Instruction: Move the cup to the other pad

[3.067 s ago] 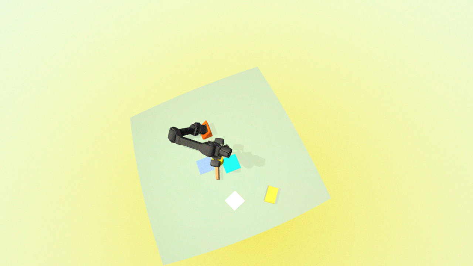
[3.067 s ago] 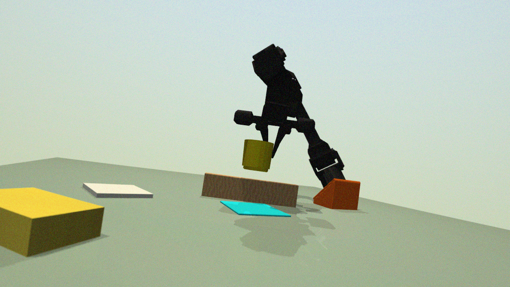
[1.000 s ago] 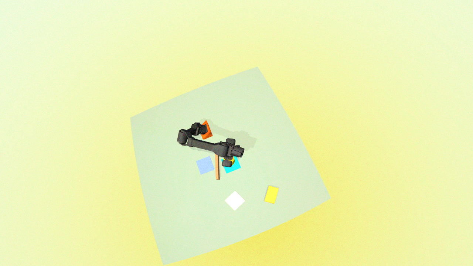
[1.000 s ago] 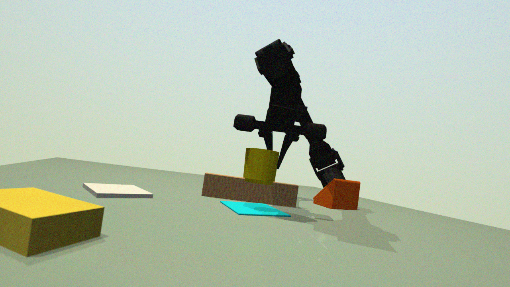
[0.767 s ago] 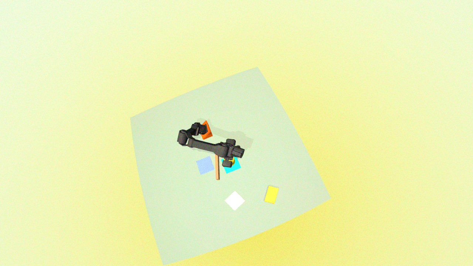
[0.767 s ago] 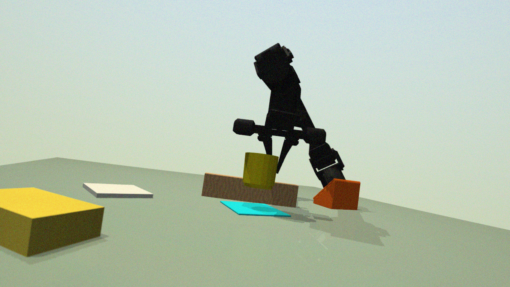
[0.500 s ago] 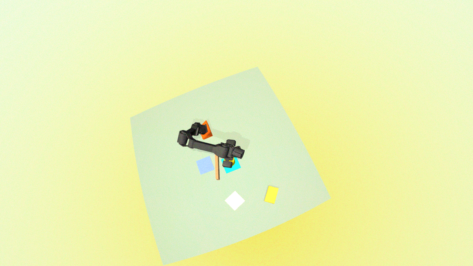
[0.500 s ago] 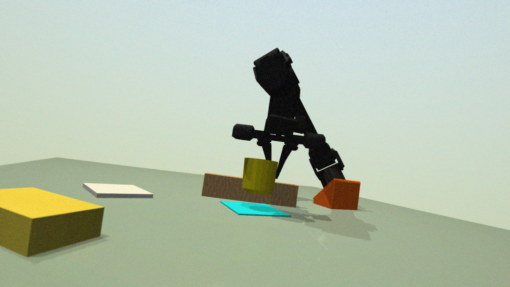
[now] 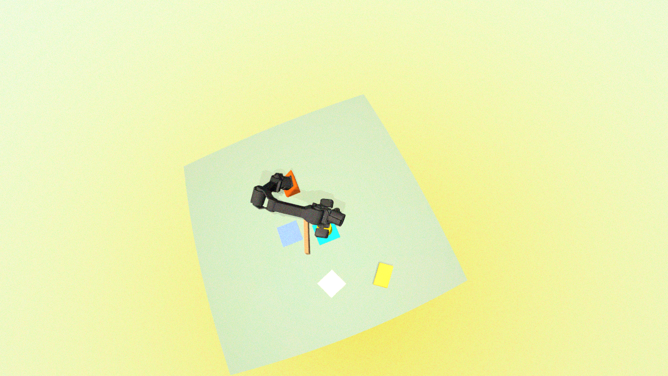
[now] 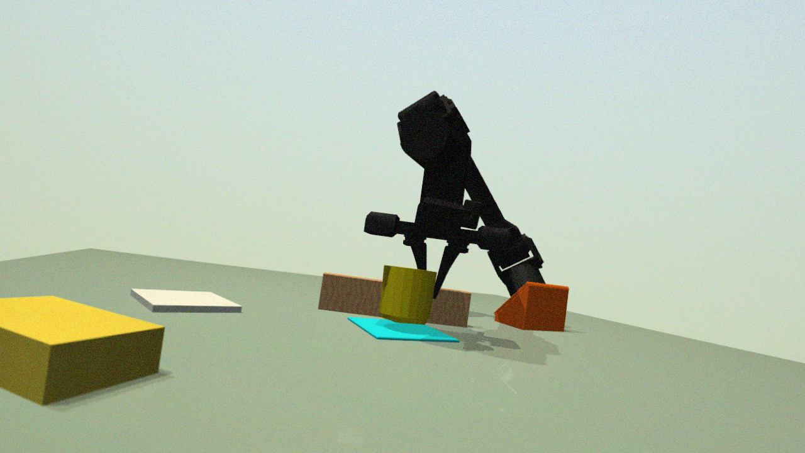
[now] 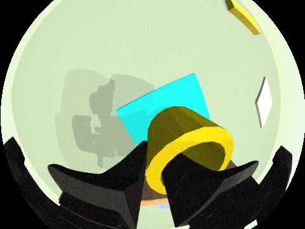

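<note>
The gripper (image 9: 323, 224) (image 10: 430, 281) (image 11: 152, 145) is grasping the wall of a yellow cup (image 9: 329, 230) (image 10: 406, 296) (image 11: 190, 127), one finger inside the rim and the other outside. It points downward. The cup is nearly upright, tilted slightly, and appears just above a cyan square pad (image 9: 329, 239) (image 10: 374, 329) (image 11: 178, 92); any contact at its base is hard to tell. The visible part of its interior shows bare wall, with the bottom hidden.

Seen from above, the black arm (image 9: 289, 208) (image 10: 444, 180) starts beside an orange wedge (image 9: 293, 187) (image 10: 543, 307), reaches toward the left edge of the pale green tabletop (image 9: 355, 140) (image 10: 619, 394) (image 11: 79, 48), then doubles back toward the right edge. In the exterior view, it rises steeply from its base to a high wrist, and the gripper hangs beneath.

A wooden bar (image 9: 307, 238) (image 10: 348, 296) (image 11: 155, 201) lies between the cyan pad and a light-blue pad (image 9: 289, 233) (image 11: 163, 206), which is on the side toward the left edge. Nearer the lower edge is a flat white square tile (image 9: 331, 283) (image 10: 188, 301) (image 11: 265, 103). A yellow rectangular block (image 9: 383, 274) (image 10: 73, 326) (image 11: 244, 17) lies toward the right corner, well apart from the cup.
</note>
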